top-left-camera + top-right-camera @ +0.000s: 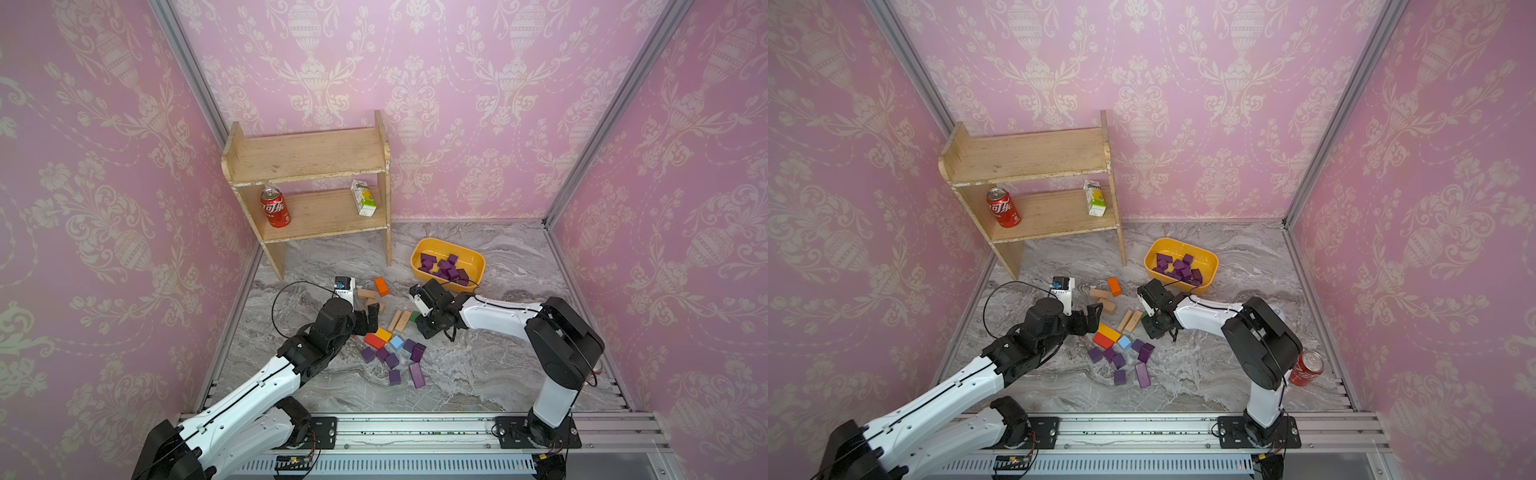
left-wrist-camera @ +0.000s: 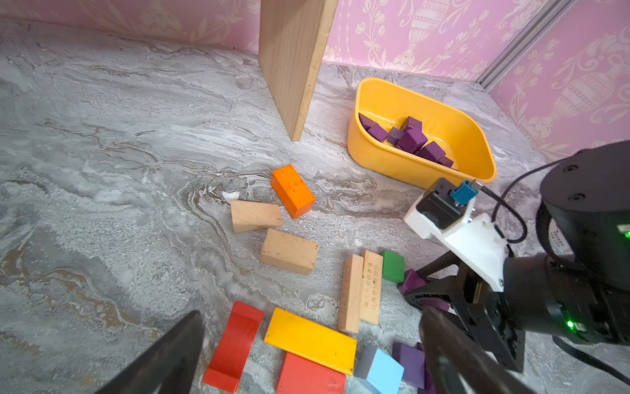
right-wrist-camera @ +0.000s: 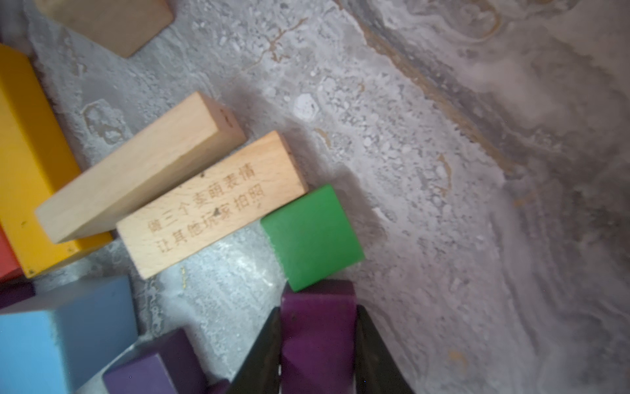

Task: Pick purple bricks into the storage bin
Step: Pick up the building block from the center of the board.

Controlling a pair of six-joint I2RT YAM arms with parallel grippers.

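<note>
The step in hand is a pick. The right gripper [image 3: 318, 310] has its jaws closed on a purple brick [image 3: 318, 341] that appears to rest on the table [image 1: 478, 374] near its middle. One corner of that brick touches the green block [image 3: 312, 237]. The left gripper [image 2: 312, 327] is spread wide and holds nothing, hovering over the coloured blocks.

The next move, as I judge it, is a straight lift clear of the green block and the engraved tan bar [image 3: 211, 204]. The brick then needs carrying toward the far right part of the table, where the storage bin [image 1: 473, 255] stands near the wooden shelf [image 1: 307, 153]. It should be let go above the heap rather than against the rim.

Seven loose purple bricks [image 1: 392, 360] lie in a cluster toward the near edge, which makes eight outside the bin with the held one. The bin holds roughly ten, piled too closely for an exact count.

The other blocks:
- four tan ones, two stubby and two long bars
- two red
- one orange block [image 1: 381, 286]
- one yellow
- one light blue
- one green

There are two cola cans. One stands on the shelf [image 1: 1003, 212] and one by the right edge [image 1: 1307, 368]. One juice carton [image 1: 363, 198] also stands on the shelf.
</note>
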